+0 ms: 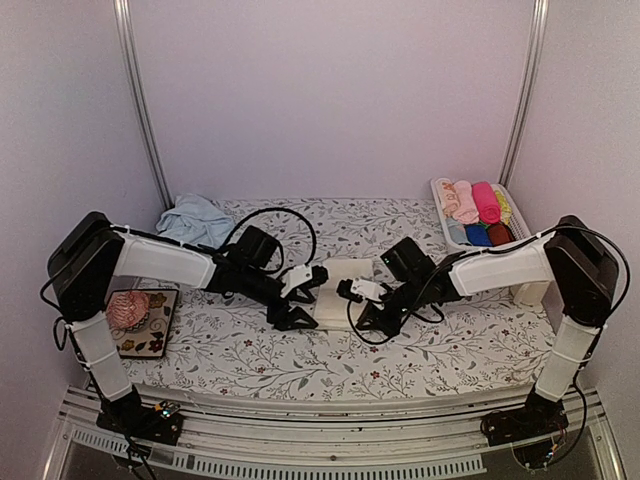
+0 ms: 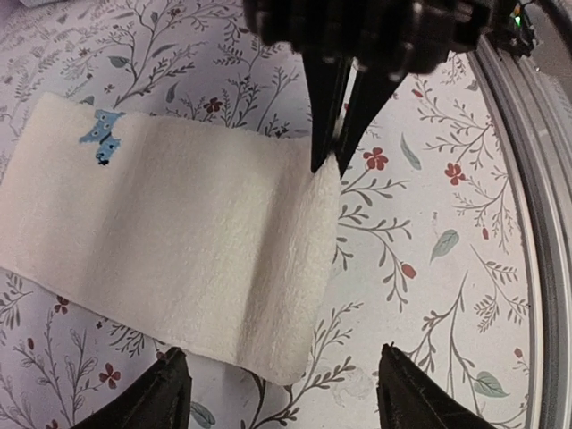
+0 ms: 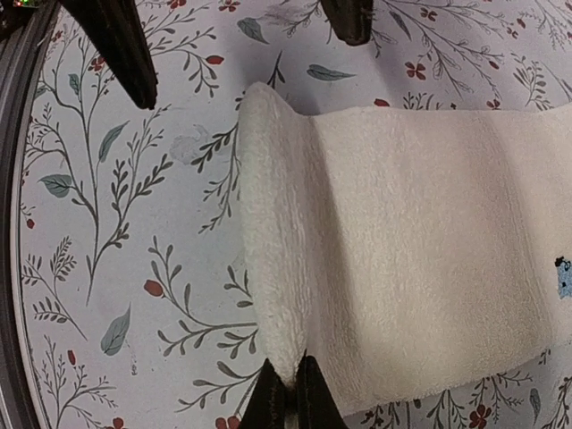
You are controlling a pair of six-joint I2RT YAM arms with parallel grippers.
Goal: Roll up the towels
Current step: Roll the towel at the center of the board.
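cream towel (image 3: 402, 232): flat, one end curled (slightly)
left gripper (image 2: 281, 357): open over that end
right gripper (image 3: 290, 375): closed, pinching its corner
blue towel (image 1: 195, 218): crumpled, left of cream towel

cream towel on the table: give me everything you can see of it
The cream towel is a plain, fluffy, terry-looking rectangle with a small blue motif near one edge. It lies mostly flat on the floral tablecloth, between the two arms. Its short end nearest the arm bases is humped into a soft ridge, not yet rolled. The shut right gripper pinches one corner of that end. The open left gripper straddles the other corner without gripping it.
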